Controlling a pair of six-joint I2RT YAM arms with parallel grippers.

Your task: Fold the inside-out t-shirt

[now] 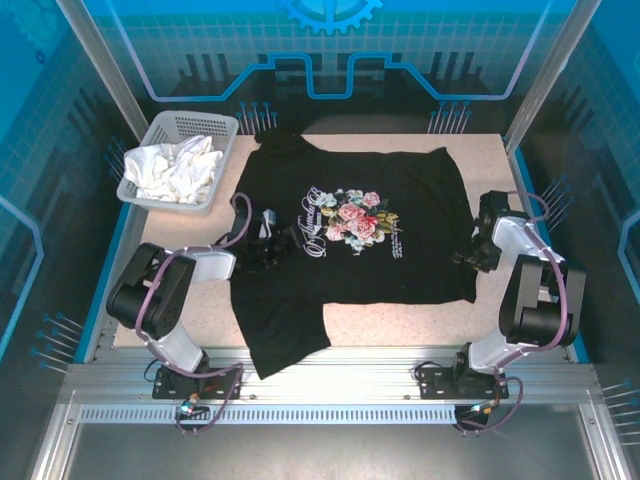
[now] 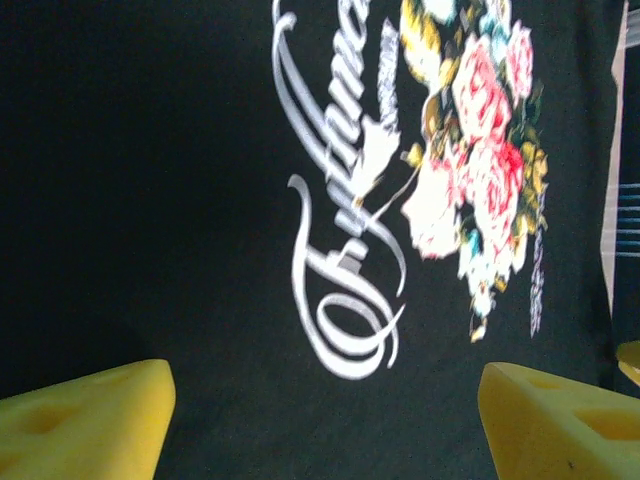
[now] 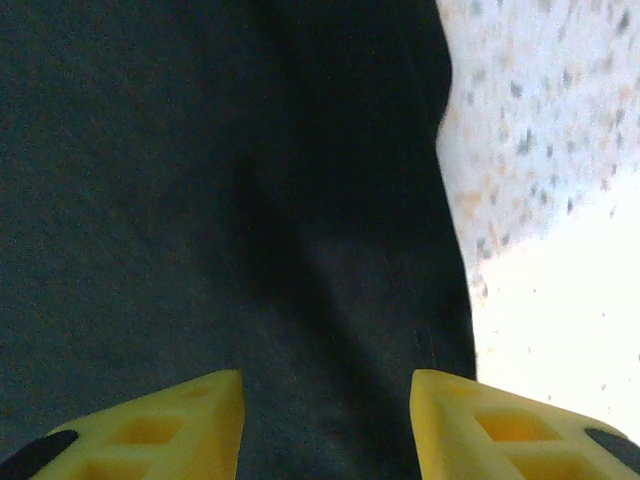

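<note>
The black t-shirt (image 1: pixel 400 250) lies spread flat on the speckled table (image 1: pixel 390 325), its rose-and-script print (image 1: pixel 350 222) facing up. One sleeve (image 1: pixel 280 335) trails toward the near edge. My left gripper (image 1: pixel 268 243) sits over the shirt's left part, just left of the print; in the left wrist view its yellow fingers (image 2: pixel 90 415) stand wide apart above the cloth with nothing between them, and the print (image 2: pixel 420 180) lies ahead. My right gripper (image 1: pixel 478 245) hovers at the shirt's right edge. Its yellow fingers (image 3: pixel 480 425) are open over the black fabric (image 3: pixel 200 200), beside the hem.
A white basket (image 1: pixel 150 150) holding a crumpled white cloth (image 1: pixel 178 170) stands at the far left corner of the table. Bare tabletop (image 3: pixel 560 200) shows right of the shirt's edge. An aluminium rail (image 1: pixel 330 380) runs along the near edge.
</note>
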